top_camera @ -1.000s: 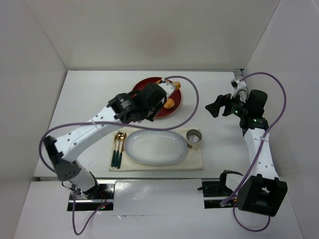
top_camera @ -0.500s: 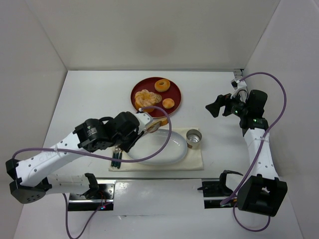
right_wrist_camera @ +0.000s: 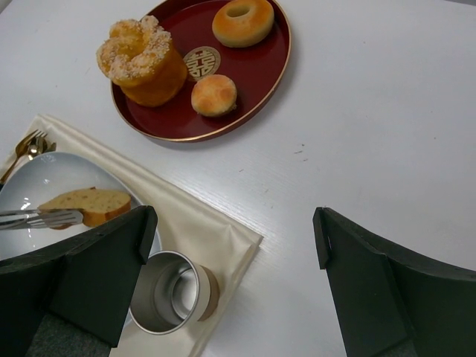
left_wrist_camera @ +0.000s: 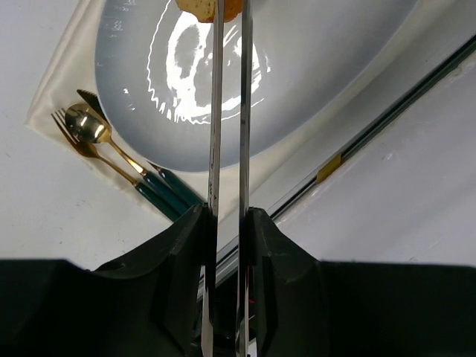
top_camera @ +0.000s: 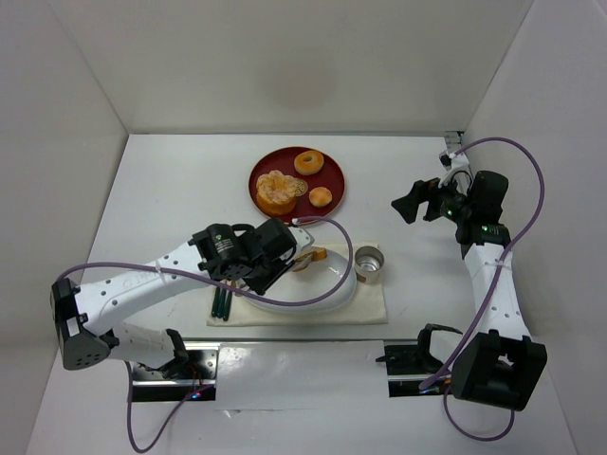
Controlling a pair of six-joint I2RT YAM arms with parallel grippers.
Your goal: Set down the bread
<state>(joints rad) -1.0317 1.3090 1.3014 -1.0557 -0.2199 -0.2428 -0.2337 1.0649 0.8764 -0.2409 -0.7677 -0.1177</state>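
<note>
The bread (top_camera: pixel 317 255) is a golden-tan slice with a brown crust. It sits over the far right part of the white oval plate (top_camera: pixel 334 290). My left gripper (top_camera: pixel 305 260) has long thin metal fingers (left_wrist_camera: pixel 217 89) and is shut on the bread (left_wrist_camera: pixel 202 7) at their tips. In the right wrist view the bread (right_wrist_camera: pixel 93 204) lies low on the plate (right_wrist_camera: pixel 30 178); I cannot tell if it touches. My right gripper (top_camera: pixel 410 204) is open and empty, held above the table to the right of the cup.
A red round tray (top_camera: pixel 263 169) behind the plate holds a flower-shaped pastry (top_camera: pixel 276 191), a donut (top_camera: pixel 308 162) and a small bun (top_camera: pixel 321 197). A metal cup (top_camera: pixel 369 264) stands right of the plate on the beige cloth (top_camera: pixel 375 308). Gold cutlery (top_camera: pixel 223 301) lies to its left.
My left arm has swung from the red tray to the plate, carrying the bread in its fingers. The right arm has not moved.
</note>
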